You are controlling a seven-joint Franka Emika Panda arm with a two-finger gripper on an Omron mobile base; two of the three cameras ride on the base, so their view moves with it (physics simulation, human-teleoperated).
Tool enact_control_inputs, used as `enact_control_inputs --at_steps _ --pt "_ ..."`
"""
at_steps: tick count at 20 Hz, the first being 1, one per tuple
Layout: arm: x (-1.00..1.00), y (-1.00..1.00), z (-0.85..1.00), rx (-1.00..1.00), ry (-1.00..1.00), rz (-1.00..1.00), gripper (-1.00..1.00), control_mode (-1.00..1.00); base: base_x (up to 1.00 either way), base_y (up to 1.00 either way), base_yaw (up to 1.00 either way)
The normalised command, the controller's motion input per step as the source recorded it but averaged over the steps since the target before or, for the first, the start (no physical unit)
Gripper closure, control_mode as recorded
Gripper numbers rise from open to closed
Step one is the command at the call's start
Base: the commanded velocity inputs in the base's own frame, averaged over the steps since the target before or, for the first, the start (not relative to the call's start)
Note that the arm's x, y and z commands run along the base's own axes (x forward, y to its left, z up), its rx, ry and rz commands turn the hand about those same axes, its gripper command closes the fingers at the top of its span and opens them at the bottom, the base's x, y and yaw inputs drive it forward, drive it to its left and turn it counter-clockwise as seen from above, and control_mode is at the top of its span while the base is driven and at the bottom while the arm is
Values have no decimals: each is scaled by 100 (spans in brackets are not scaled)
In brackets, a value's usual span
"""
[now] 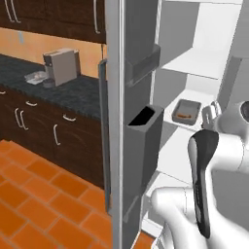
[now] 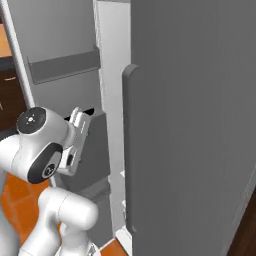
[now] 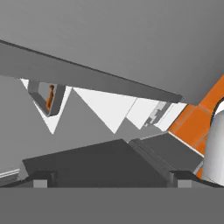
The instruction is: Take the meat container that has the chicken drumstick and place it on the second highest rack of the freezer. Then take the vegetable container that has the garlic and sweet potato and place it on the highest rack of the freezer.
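The freezer (image 1: 194, 87) stands open, white inside. A grey meat container (image 1: 185, 111) holding the small orange-brown chicken drumstick (image 1: 182, 116) rests on a white shelf, one level below the highest rack (image 1: 206, 63). My gripper (image 1: 211, 113) is just right of the container, apart from it and open with nothing between its fingers. In the hand view the container (image 3: 48, 98) shows at the upper left, looking tilted but upright, far from the gripper (image 3: 111, 180), whose tips are spread wide. In the right base view the gripper (image 2: 80, 122) sits beside the door bins. The vegetable container, garlic and sweet potato are out of view.
The open freezer door (image 1: 116, 121) carries dark grey bins, one tall (image 1: 146, 136) and one higher (image 1: 143, 63), close on my left. The fridge's shut door with a long handle (image 2: 129, 150) is on the right. A coffee machine (image 1: 61, 65) stands on the dark counter (image 1: 73, 92). Orange floor tiles (image 1: 34, 194) lie below.
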Motion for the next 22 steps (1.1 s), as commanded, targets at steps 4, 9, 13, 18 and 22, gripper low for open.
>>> enact_control_inputs --at_steps 4,9,13,18,22 --pt "0 0 0 0 0 0 -100 100 -49 -16 73" --pt "0 0 0 0 0 0 -100 100 -43 -5 94" --pt "0 0 0 0 0 0 -100 100 -74 45 79" --pt "0 0 0 0 0 0 -100 100 -20 94 57" --pt "0 0 0 0 0 0 -100 100 32 41 12"
